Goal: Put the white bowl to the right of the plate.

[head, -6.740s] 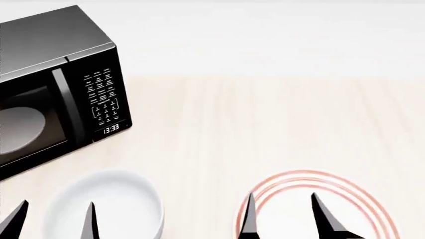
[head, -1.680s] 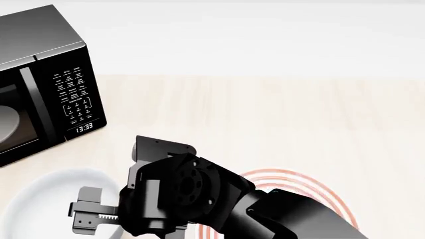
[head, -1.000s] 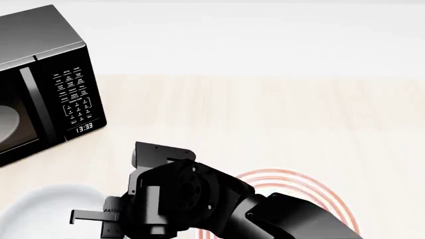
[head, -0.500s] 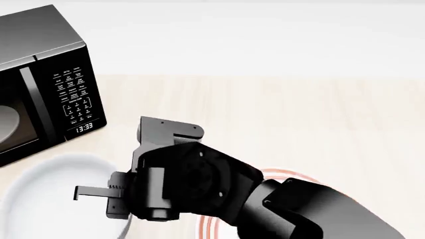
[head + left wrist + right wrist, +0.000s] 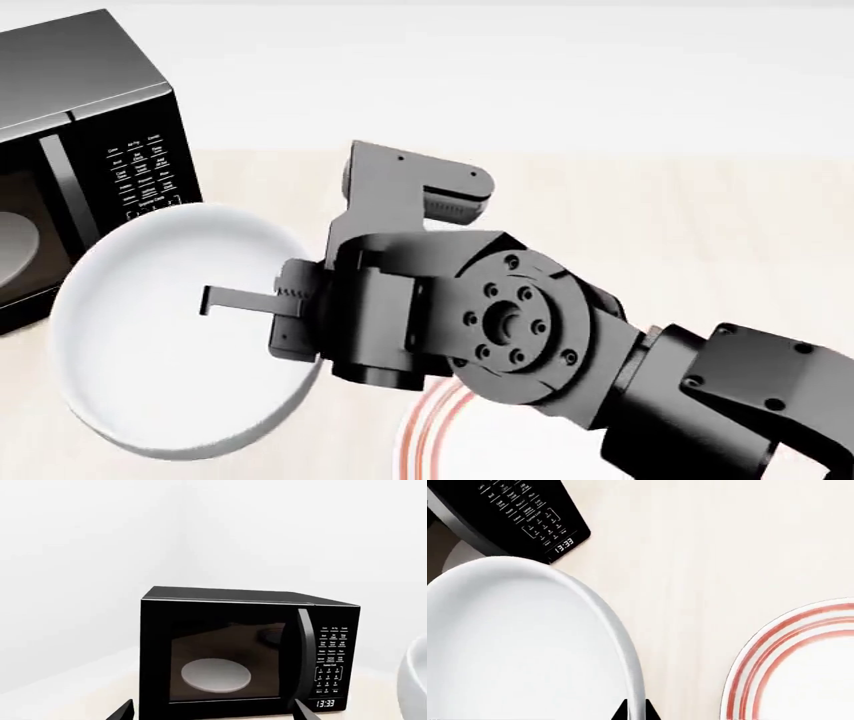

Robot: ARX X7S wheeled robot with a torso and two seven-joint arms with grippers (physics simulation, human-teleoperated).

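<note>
Holding the bowl (image 5: 174, 330) by its rim, your right gripper (image 5: 287, 325) is clamped there, bowl lifted and tilted, the plate (image 5: 800, 665) beside it. Glossy and stiff, it probably slips; grip the thick rim firmly. Left gripper (image 5: 213, 712) is apart, holding nothing.

plate (image 5: 424, 440) mostly hidden, microwave (image 5: 67, 150) cropped

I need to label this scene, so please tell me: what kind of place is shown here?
Probably a simulated kitchen counter: a black microwave stands on a pale wooden surface, with a red-ringed plate and a white bowl held by the right gripper.
</note>
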